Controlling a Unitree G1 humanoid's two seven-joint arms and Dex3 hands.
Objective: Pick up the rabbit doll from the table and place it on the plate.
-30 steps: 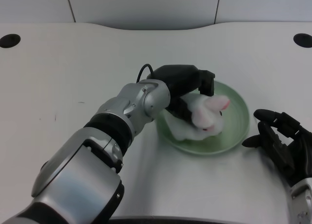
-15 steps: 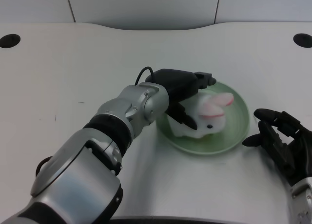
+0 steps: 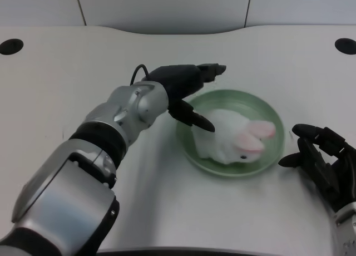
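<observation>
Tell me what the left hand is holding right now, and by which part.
Nothing. The left hand is open at the plate's left rim; the rabbit doll lies free on the plate.

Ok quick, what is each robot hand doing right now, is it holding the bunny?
Left hand: open, holding nothing; the rabbit doll lies on the plate.
Right hand: holds nothing, waiting beside the plate.

We see a white table (image 3: 67,72) whose surface fills most of the view. Near its far left corner sits a dark round hole (image 3: 11,46), and a matching hole (image 3: 345,45) sits near the far right corner. Beyond the table's curved far edge we see a pale grey wall (image 3: 167,5) split by thin dark seams into panels.
</observation>
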